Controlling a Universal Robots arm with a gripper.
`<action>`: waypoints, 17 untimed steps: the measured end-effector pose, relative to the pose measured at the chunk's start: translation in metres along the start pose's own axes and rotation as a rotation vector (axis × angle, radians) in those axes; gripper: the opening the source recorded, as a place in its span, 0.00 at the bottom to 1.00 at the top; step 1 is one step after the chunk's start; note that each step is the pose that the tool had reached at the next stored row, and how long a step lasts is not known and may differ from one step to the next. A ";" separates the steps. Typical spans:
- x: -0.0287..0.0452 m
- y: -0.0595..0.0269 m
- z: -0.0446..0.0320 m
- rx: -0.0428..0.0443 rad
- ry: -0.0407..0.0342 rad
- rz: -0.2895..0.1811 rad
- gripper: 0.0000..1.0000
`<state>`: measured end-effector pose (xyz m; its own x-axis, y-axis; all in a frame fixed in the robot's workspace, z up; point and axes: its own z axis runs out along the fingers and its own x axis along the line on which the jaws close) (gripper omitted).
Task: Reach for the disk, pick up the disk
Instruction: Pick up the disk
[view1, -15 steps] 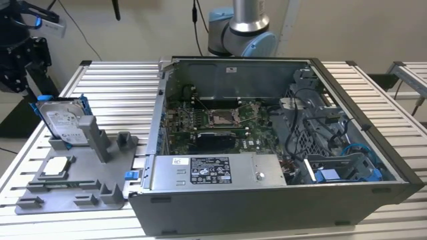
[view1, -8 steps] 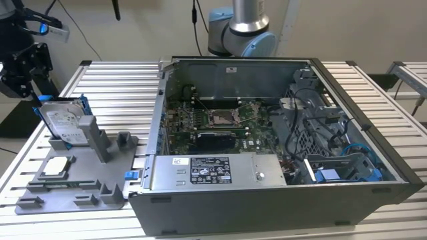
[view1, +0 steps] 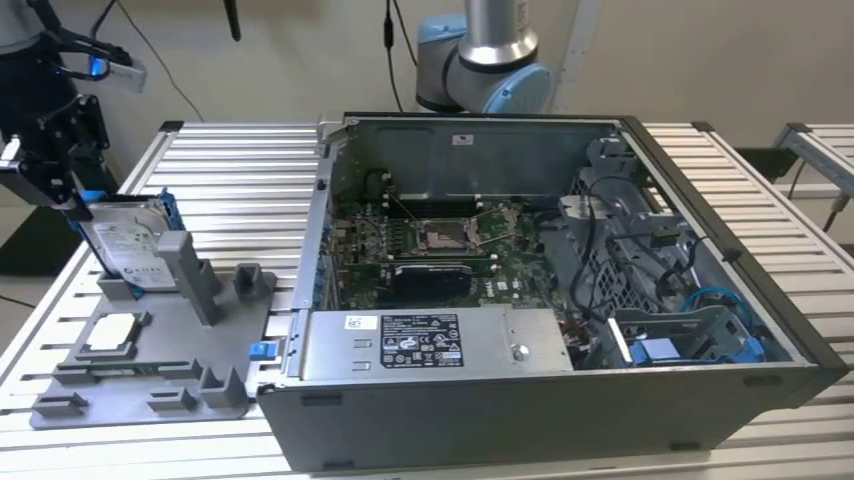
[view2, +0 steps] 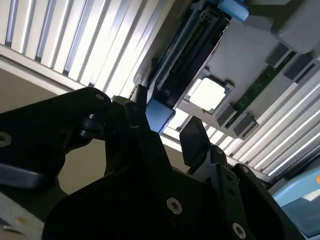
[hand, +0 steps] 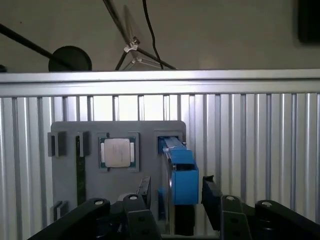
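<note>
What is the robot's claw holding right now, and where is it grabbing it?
Nothing yet. The open claw straddles the blue-framed top edge of the disk, with gaps beside its fingers, so nothing is gripped.

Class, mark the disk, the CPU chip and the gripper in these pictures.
disk (view1: 127, 248): exterior view, its labelled face.
CPU chip (hand: 117, 152): first wrist view, its metal lid.
gripper (hand: 176, 186): first wrist view, midway between fingertips.
</note>
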<state>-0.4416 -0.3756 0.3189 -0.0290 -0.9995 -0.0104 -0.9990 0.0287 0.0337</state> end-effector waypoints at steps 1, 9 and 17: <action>0.0000 -0.0004 0.0016 0.0000 0.0001 -0.005 1.00; 0.0002 -0.0008 0.0139 0.0155 -0.0004 -0.030 1.00; 0.0005 0.0041 0.0272 0.0344 -0.0018 -0.030 1.00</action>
<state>-0.4467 -0.3757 0.2919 0.0013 -0.9999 -0.0128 -1.0000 -0.0013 -0.0010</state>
